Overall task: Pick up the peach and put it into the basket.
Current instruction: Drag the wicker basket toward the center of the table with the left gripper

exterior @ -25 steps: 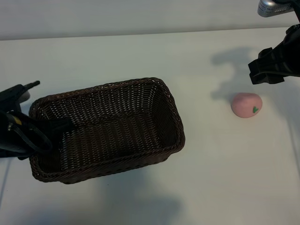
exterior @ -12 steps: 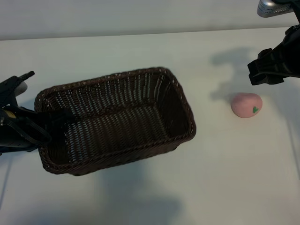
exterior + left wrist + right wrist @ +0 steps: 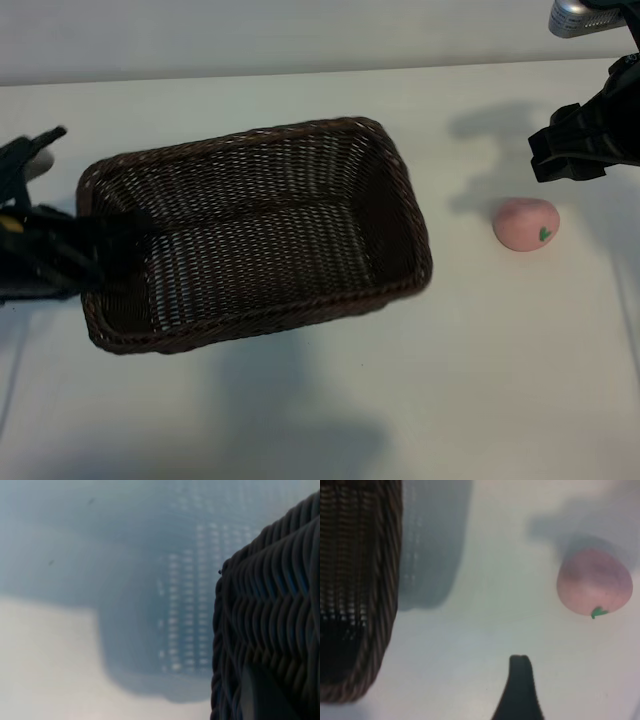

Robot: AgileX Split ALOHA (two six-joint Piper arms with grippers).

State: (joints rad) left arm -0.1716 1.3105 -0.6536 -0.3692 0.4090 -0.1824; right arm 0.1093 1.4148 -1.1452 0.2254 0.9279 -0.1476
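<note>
The peach (image 3: 526,224) sits on the white surface (image 3: 480,380) just below and slightly inward of the right claw (image 3: 566,155), which hangs closed and empty. The left claw (image 3: 60,255) grips the lifted basket (image 3: 250,150) by its end wall, well apart from the peach.

- Exterior view: high, angled down over the table (image 3: 300,420), facing both arms.
- Left wrist view: pressed close against the basket (image 3: 270,630).
- Right wrist view: above the table, sharing the basket and peach (image 3: 594,582).
</note>
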